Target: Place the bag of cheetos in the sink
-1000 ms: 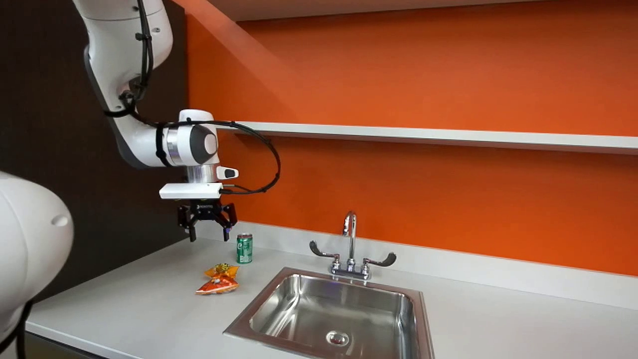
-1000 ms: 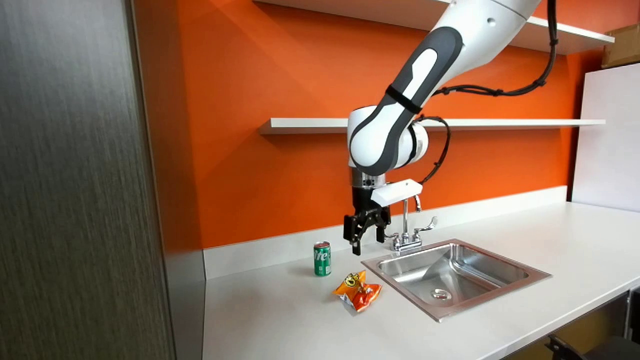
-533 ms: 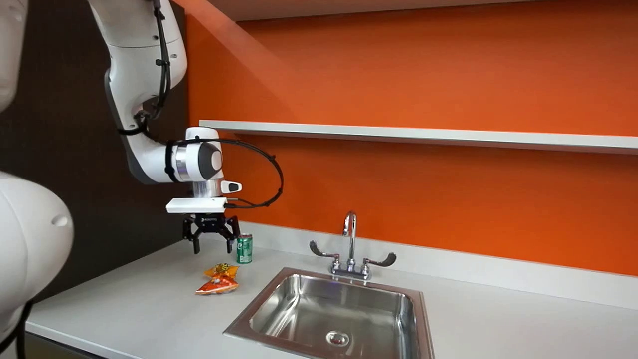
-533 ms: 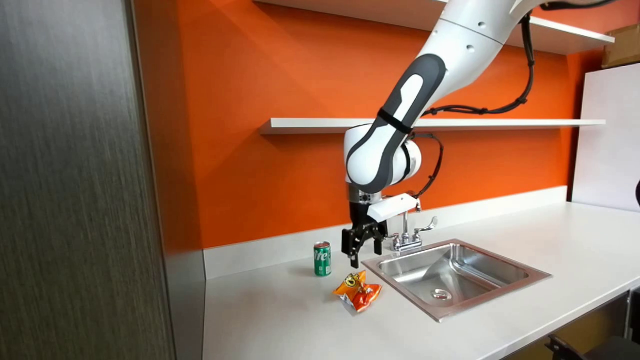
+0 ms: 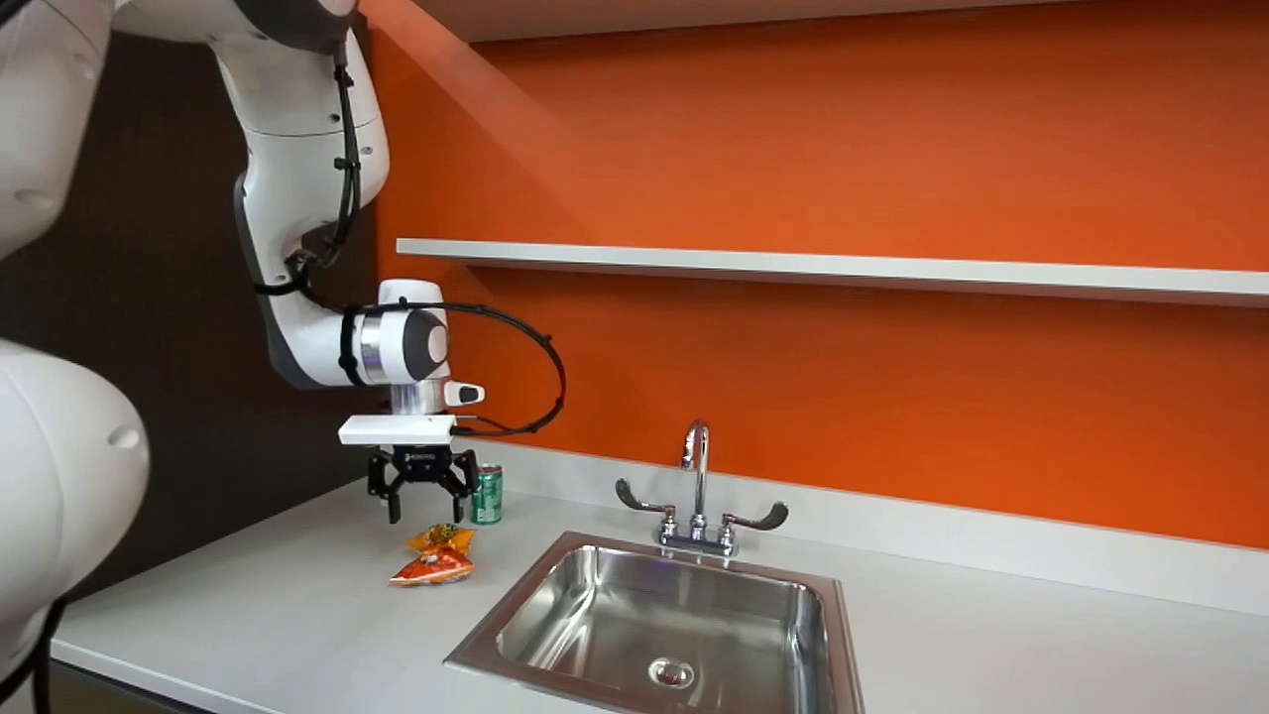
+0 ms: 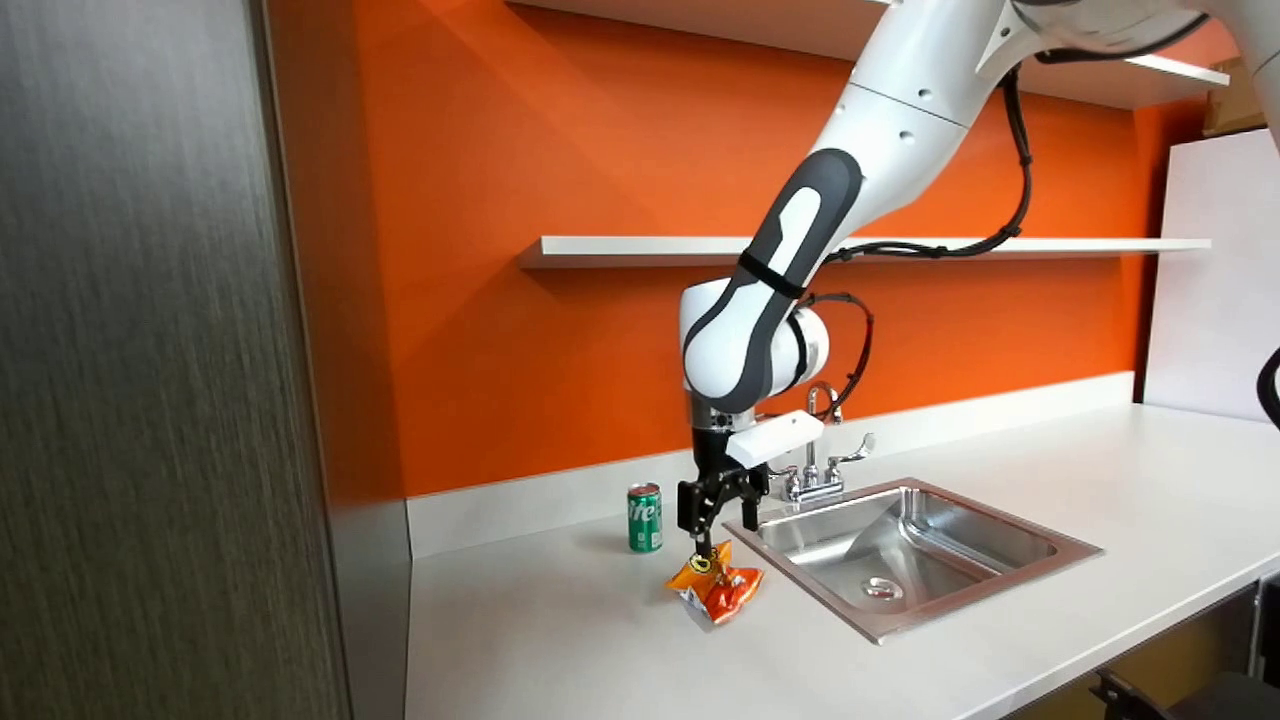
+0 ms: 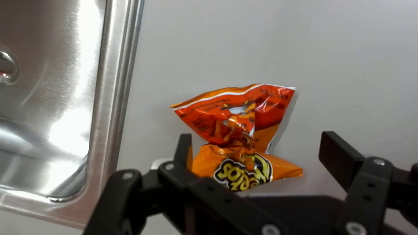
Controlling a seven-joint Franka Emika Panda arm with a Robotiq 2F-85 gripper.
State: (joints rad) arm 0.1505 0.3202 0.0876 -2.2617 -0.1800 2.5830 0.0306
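The bag of cheetos (image 5: 433,568) lies on the counter left of the sink, crinkled, orange and red with yellow lettering. It shows in both exterior views (image 6: 732,594) and in the wrist view (image 7: 209,119). My gripper (image 5: 426,516) is open and empty, pointing down above the bag. In the wrist view, the gripper (image 7: 259,153) has its fingers apart, with the bag's orange end between them, nearer the left finger; the gripper hides its lower edge. In an exterior view, one fingertip of the gripper (image 6: 727,538) overlaps the bag's top. The steel sink (image 5: 842,635) holds nothing but its drain.
A green can (image 6: 645,520) stands behind the bag, close to the gripper in the picture. A chrome faucet (image 5: 701,496) with two handles rises behind the sink. A white shelf (image 5: 793,268) runs along the orange wall. A dark panel (image 5: 248,456) closes off the left.
My gripper has come down toward the bag, staying open, and drifted slightly right in one view and left in the other. The bag, can and sink have not moved.
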